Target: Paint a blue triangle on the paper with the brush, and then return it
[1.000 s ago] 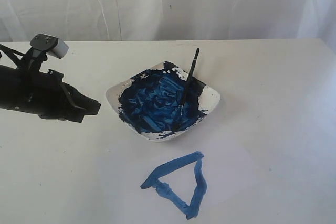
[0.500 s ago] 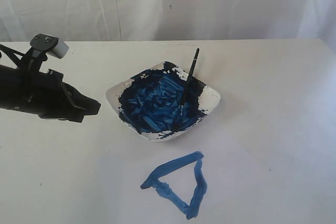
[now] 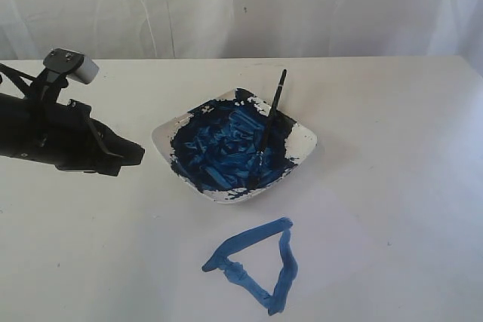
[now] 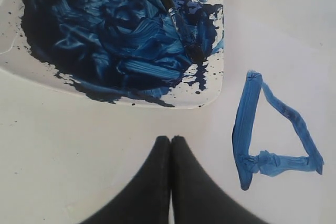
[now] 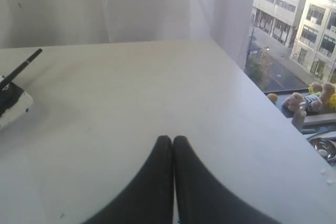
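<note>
The blue triangle is painted on the paper at the front of the table. Behind it stands the white dish full of dark-blue paint. The brush leans in the dish, tip in the paint, handle sticking up over the far rim; its handle end shows in the right wrist view. My left gripper is shut and empty, hovering left of the dish. My right gripper is shut and empty over bare table, outside the exterior view.
A white curtain hangs behind the table. The table's right edge drops off beside a window, with toys on a ledge below. The black left arm stretches in from the left edge.
</note>
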Motion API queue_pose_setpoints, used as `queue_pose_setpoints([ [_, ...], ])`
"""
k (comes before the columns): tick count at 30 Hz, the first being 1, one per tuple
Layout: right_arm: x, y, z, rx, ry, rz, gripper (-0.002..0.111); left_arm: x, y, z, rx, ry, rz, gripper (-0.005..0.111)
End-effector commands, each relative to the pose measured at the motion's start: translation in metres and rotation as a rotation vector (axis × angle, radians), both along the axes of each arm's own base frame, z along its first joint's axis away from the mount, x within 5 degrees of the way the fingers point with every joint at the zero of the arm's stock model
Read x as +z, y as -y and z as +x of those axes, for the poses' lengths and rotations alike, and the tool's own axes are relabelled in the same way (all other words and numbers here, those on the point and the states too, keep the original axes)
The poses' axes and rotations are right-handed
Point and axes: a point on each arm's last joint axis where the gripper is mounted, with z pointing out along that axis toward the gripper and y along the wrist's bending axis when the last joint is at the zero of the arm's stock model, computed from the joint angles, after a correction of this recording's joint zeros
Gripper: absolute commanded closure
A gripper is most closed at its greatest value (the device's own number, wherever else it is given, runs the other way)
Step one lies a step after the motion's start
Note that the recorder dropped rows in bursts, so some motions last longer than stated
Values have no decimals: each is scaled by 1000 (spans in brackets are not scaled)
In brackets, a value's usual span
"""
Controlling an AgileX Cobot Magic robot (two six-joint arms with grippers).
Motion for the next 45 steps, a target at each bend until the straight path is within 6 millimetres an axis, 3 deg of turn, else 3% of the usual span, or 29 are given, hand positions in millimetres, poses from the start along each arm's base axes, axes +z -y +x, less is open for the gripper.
queue_pose_setpoints([
  [1,-7,0,-1,-5,-56,-17,108,2,1,-2,0,-5,-22,107],
  [16,-9,-1,-2,6,-79,2,108,2,1,-2,0,-5,-22,107],
  [31,-9,-11,-3,183,-90,31,108,2,1,-2,0,-5,-22,107],
  [45,-9,-6,-2,107,-97,135,108,2,1,-2,0,-5,-22,107],
])
